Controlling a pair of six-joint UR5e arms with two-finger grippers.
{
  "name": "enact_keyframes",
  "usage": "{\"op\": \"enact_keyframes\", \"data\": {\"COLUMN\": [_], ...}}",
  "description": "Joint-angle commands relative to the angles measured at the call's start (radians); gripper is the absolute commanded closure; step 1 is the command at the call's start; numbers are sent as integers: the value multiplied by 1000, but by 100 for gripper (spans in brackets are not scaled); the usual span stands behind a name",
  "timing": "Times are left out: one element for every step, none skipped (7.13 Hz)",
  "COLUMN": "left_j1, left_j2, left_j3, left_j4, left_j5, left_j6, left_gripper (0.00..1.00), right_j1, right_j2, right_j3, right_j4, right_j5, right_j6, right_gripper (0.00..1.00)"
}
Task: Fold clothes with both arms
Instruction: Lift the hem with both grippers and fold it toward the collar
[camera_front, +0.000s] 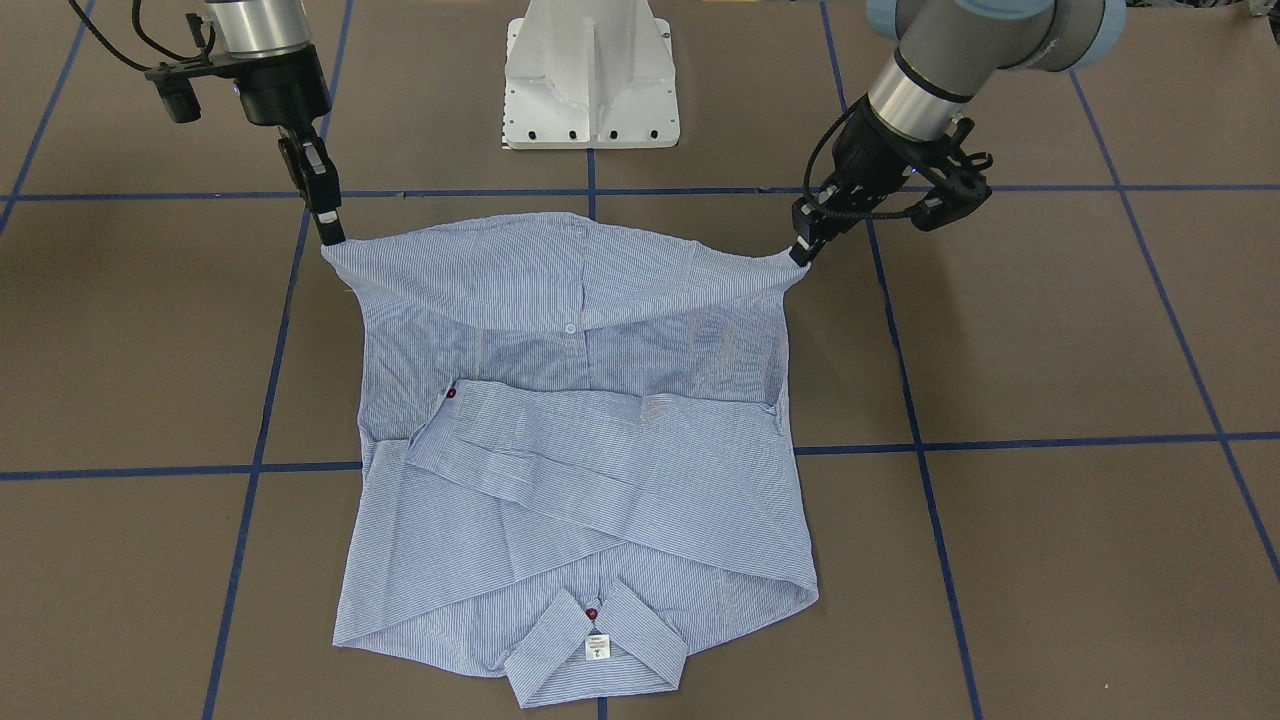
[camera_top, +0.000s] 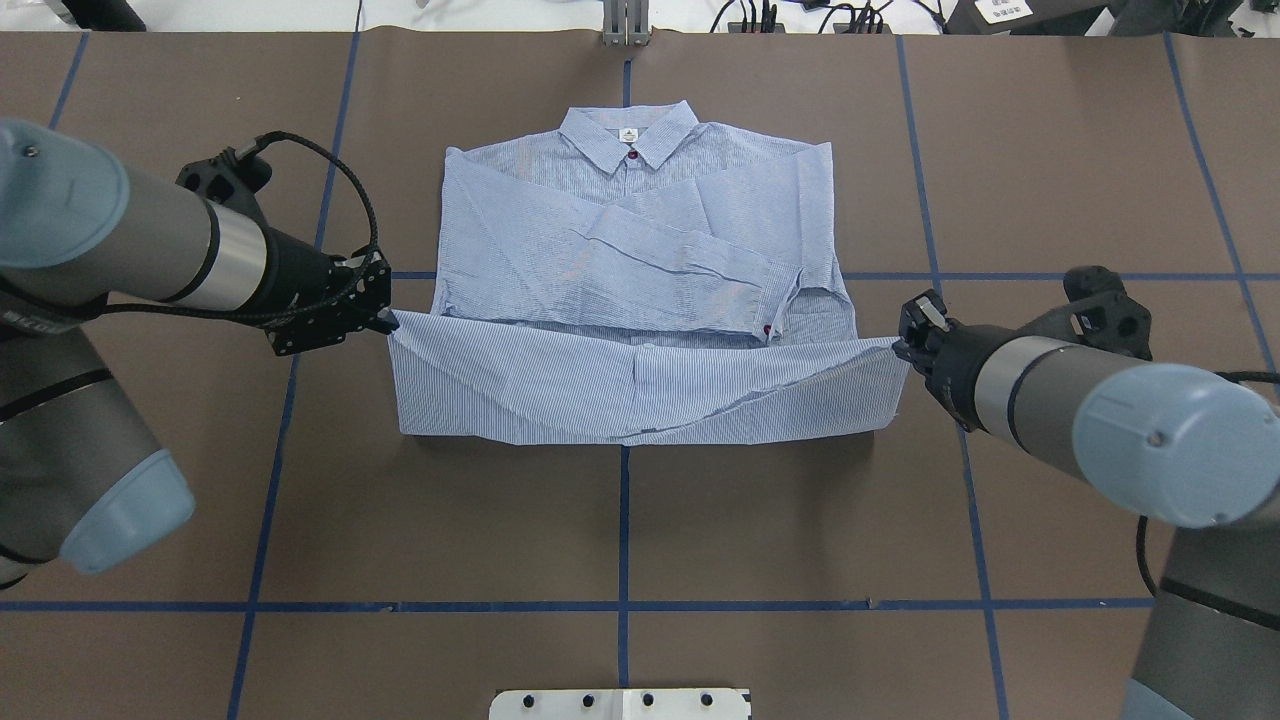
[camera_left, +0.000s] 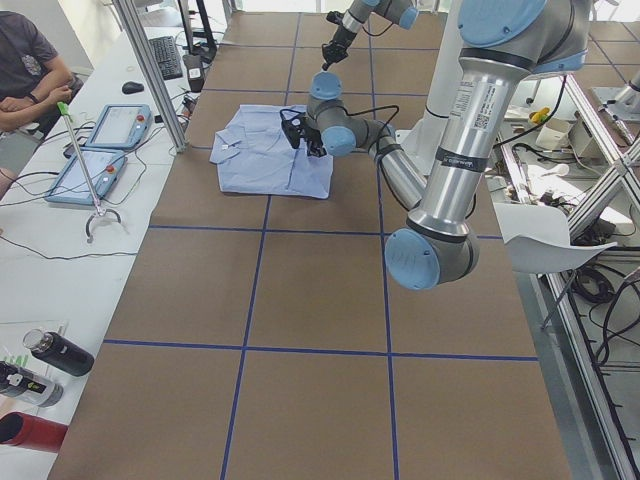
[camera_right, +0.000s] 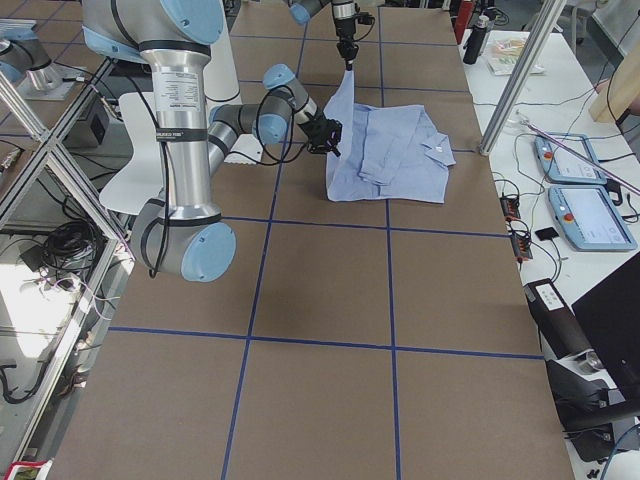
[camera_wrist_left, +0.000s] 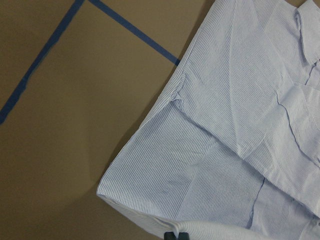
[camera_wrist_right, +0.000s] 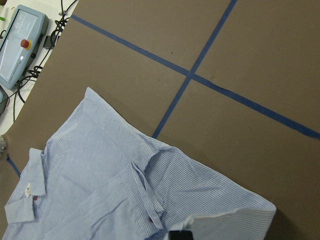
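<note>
Pinching hem corners of the shirt (camera_front: 590, 480) above the table (camera_front: 1050, 350), left gripper (camera_front: 803, 250) and right gripper (camera_front: 332, 236) seemingly bury their tips from you.

My pincer (camera_wrist_right: 180, 235) shows only as a dark tip at bottom centre, at the striped shirt (camera_wrist_right: 115, 185)'s hem. The collar (camera_wrist_right: 22, 202) lies lower left. Blue tape lines (camera_wrist_right: 190, 75) cross the brown table (camera_wrist_right: 260, 45); a control pendant (camera_wrist_right: 20, 45) sits upper left.

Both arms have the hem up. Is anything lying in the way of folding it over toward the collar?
Nothing visible. The left gripper and right gripper each pinch a corner of the raised hem of the shirt; between it and the collar lie only the folded sleeves.
</note>
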Motion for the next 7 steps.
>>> {"op": "enact_keyframes", "data": {"left_j1": [-31,-49,-55,-66,-66,-66,-69], "left_j2": [-89,-100,-112,-148,-208,-242,-264], "left_j3": [145,176,219,278,361,454,539], "left_j4": [-14,-26,-77,-114,-132,-205,-288], "left_j5": [50,57,61,87,127,136,168], "left_j6": [74,84,84,84,82,82,82], "left_gripper": [100,100,100,100,100,100,100], "right_j1": [96,135,184,227,277,301,322], "right_j2": [176,192,224,259,323,357,386], "right_j3": [-149,-215,-275,-349,-444,-534,-637], "right_j4": [-108,-96,-96,-95,-76,-8,78], "right_j5": [59,68,103,134,200,218,228], "right_j6": [-59,-72,-156,-174,-183,-185,-188], "right_gripper": [100,100,100,100,100,100,100]}}
